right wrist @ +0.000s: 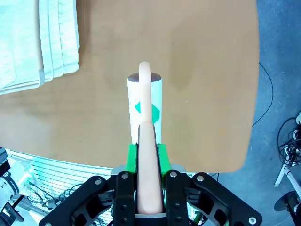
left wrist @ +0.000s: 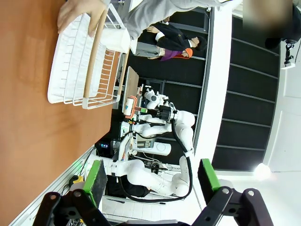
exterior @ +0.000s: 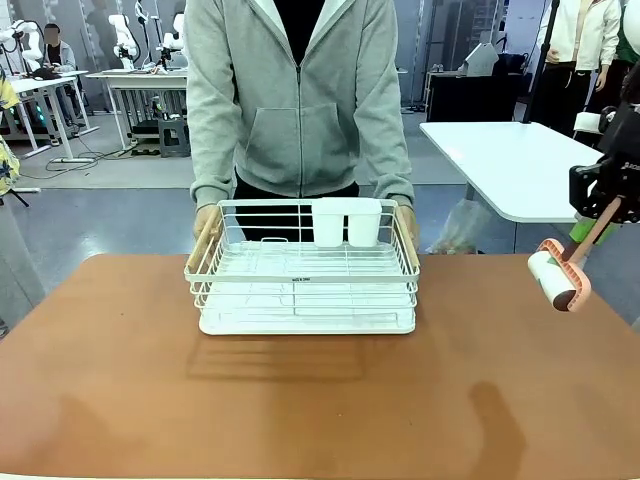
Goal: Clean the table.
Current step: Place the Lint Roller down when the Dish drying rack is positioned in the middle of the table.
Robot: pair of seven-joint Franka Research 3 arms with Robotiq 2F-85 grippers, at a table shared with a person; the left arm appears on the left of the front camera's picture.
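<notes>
The reddish-brown worktop spreads across the lower part of the front view, from the near edge back to the person in a grey hoodie standing at 12 o'clock. On it, toward its far edge and near the middle, sits a white wire rack with two white cups hung at its back rail; the person's hands grip its wooden side handles, one at 9 and one at 3 o'clock of the rack. At 3 o'clock of the worktop the right hand is clamped tight on the peach handle of a lint roller, whose white roll hangs above the surface, seemingly not touching it, though the angle makes that hard to judge. In the left wrist view the left hand stands with its green-padded fingers spread wide and nothing between them, off the worktop's edge. A white table stands behind at 2 o'clock.
</notes>
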